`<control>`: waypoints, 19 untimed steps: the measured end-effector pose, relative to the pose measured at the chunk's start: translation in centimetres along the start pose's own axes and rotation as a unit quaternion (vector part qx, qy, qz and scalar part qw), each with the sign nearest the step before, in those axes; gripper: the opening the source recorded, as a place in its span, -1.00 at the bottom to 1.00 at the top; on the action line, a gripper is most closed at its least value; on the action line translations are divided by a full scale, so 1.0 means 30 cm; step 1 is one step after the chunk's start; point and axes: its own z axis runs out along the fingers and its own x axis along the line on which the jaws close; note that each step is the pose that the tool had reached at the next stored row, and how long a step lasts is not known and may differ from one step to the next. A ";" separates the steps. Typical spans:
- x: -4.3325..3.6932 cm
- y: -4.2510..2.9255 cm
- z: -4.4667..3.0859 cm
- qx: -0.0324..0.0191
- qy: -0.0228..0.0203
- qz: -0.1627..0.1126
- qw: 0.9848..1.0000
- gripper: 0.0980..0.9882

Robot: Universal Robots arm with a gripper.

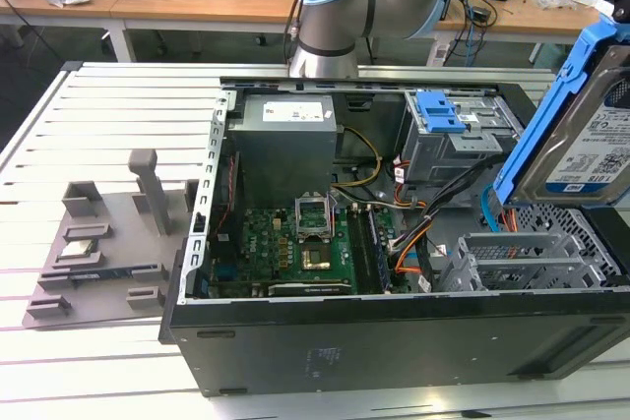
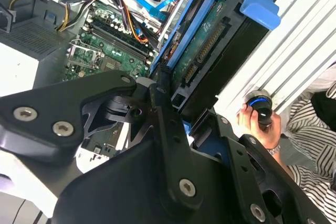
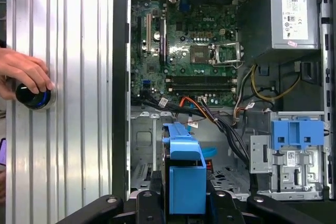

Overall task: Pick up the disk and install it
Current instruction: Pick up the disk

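Tool (image 3: 185,195) is clamped on the disk (image 1: 589,135), jaws against its blue frame in both wrist views. Disk is tilted at the right edge of the exterior view, raised over the right end of the open case (image 1: 394,341), which stands on the table (image 1: 89,361).

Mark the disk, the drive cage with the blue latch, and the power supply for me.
the disk (image 1: 587,145), exterior view: on its labelled silver face.
drive cage (image 1: 440,111), exterior view: on its blue latch.
power supply (image 3: 294,51), first wrist view: on its grey casing.
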 end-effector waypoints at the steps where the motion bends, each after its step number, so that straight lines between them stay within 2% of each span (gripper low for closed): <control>1: 0.000 0.001 0.002 0.000 0.000 0.000 1.000 -0.39; 7: 0.000 0.001 0.016 0.000 0.000 0.000 1.000 -0.39; 19: 0.001 -0.001 0.103 0.000 0.000 0.000 1.000 -0.39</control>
